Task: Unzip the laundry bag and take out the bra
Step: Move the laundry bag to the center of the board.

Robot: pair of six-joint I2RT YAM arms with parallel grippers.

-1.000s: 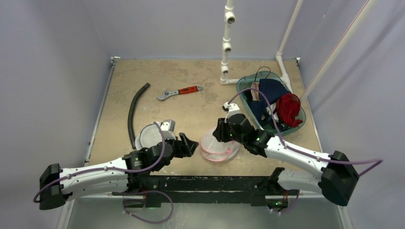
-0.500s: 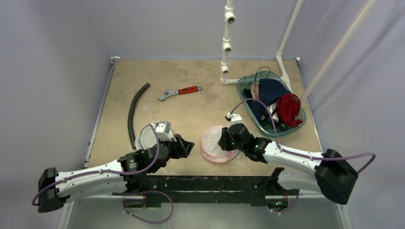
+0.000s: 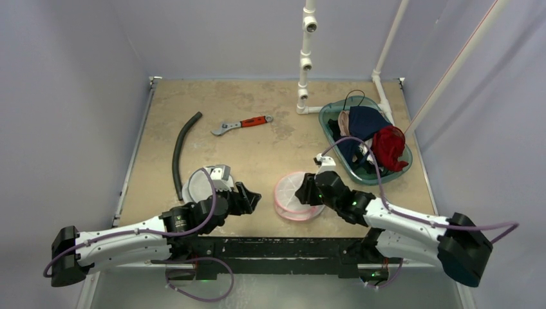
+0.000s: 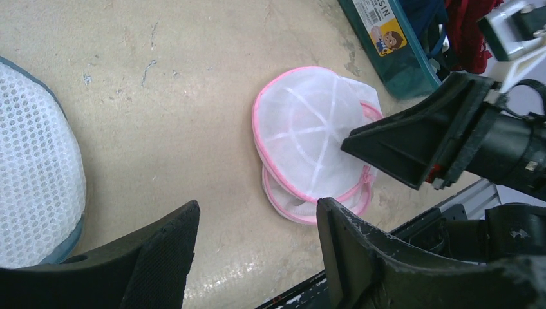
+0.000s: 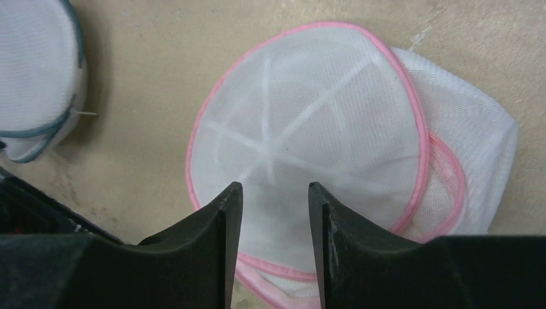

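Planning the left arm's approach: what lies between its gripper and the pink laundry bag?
Only bare table between left gripper and laundry bag, as the top view shows.

Round white mesh laundry bag [image 5: 309,122], pink-trimmed, lying flat, lid ajar

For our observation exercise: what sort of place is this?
Probably a robotics test booth: two arms bolted to a walled table, with mismatched props: wrench, hose, tub of clothes.
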